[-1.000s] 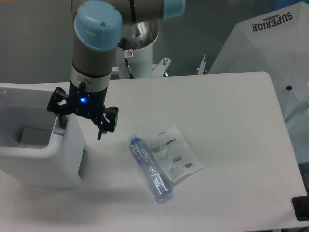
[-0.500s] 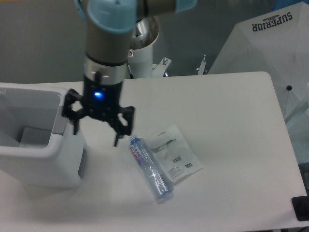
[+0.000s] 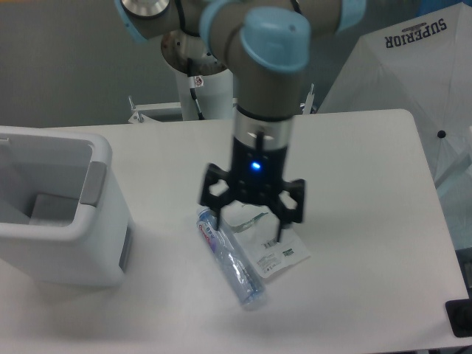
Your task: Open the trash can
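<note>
The trash can [image 3: 66, 254] is a large white boxy bin at the left edge of the table. Its top stands open and I see down into its hollow inside. A grey tab [image 3: 92, 184] sits on its right rim and a grey panel [image 3: 125, 248] on its right side. My gripper [image 3: 248, 223] hangs well to the right of the can, over a plastic bottle and a clear packet. Its fingers [image 3: 279, 227] are spread open with nothing between them.
A clear plastic water bottle [image 3: 230, 257] lies on the table near its middle. A clear packet [image 3: 267, 240] with a label lies beside it on the right. A white umbrella-like cover [image 3: 413, 81] stands off the table's far right corner.
The arm has swung right, from the can's right rim to above the bottle and packet. The gripper stays open. The trash can has not moved.
</note>
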`<action>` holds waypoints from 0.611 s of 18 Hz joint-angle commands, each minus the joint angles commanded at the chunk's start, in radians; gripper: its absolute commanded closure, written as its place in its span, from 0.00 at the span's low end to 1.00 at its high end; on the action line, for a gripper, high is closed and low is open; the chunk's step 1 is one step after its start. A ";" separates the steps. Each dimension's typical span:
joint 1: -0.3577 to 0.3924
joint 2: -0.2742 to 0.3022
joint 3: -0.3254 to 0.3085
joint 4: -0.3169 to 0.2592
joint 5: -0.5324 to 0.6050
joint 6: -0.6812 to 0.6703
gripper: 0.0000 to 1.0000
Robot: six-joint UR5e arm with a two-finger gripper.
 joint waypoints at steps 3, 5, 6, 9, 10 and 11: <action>0.014 -0.040 -0.029 0.008 0.084 0.075 0.00; 0.037 -0.055 -0.060 0.017 0.103 0.114 0.00; 0.057 -0.065 -0.061 0.025 0.102 0.129 0.00; 0.100 -0.104 -0.046 0.034 0.103 0.193 0.00; 0.109 -0.115 -0.041 0.034 0.105 0.225 0.00; 0.120 -0.127 -0.041 0.035 0.108 0.262 0.00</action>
